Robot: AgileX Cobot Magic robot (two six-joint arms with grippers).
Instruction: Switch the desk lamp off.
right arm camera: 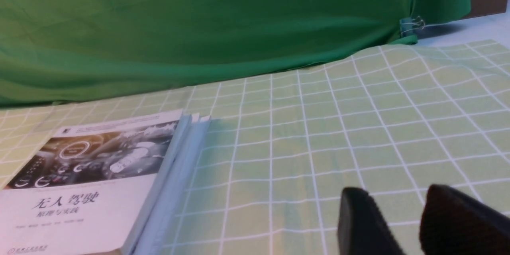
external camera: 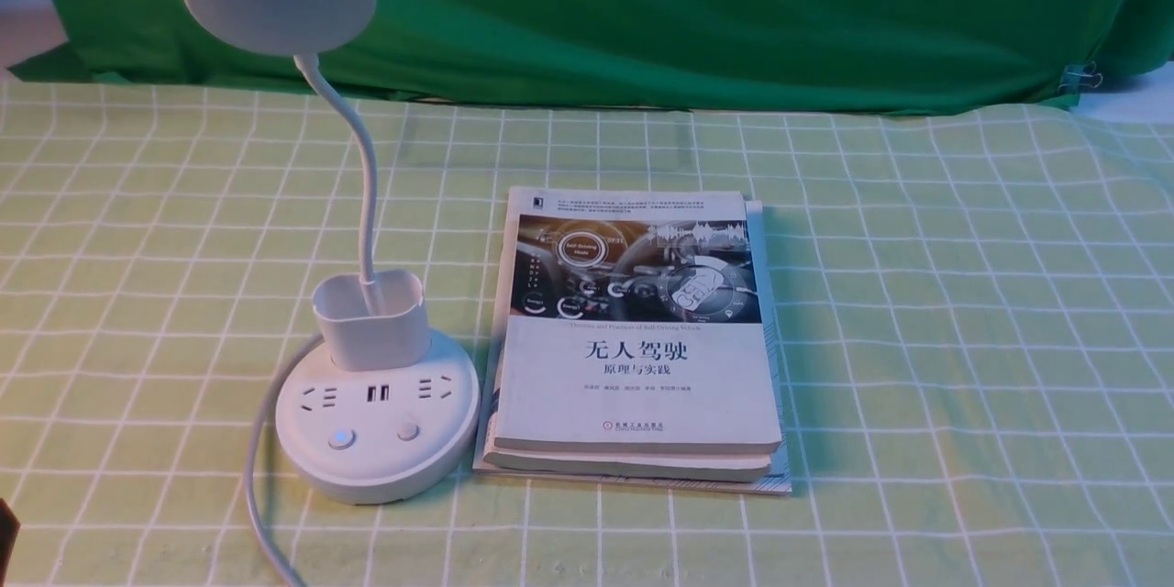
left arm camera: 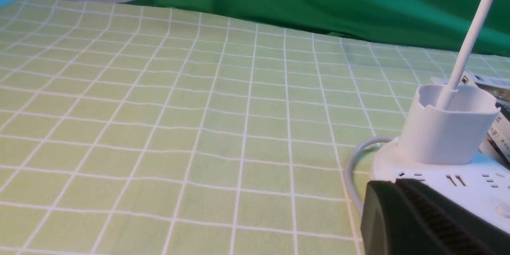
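Sitting on the left half of the green checked tablecloth (external camera: 917,312) is the desk lamp (external camera: 371,385): round white base with sockets along the top and two buttons on the near side, one of them glowing a faint blue. A small cup holder rises from the back of the base, and the thin neck bends up out of it to the flat disc head at the top left of the front view. A grey cord (external camera: 261,495) loops off the base's left side toward the near edge.

Just beside the lamp on its right lies a stack of books (external camera: 637,339), the top one with a white cover showing a dashboard photo.

The left gripper (left arm camera: 430,219) only shows in the left wrist view as two dark ribbed fingers shut together close to the lamp base, though honestly can't tell whether it touches anything. The right gripper (right arm camera: 410,223) shows two dark fingers with a clear gap between them, spread apart, nothing held, hovering over bare cloth well to the right of the books.
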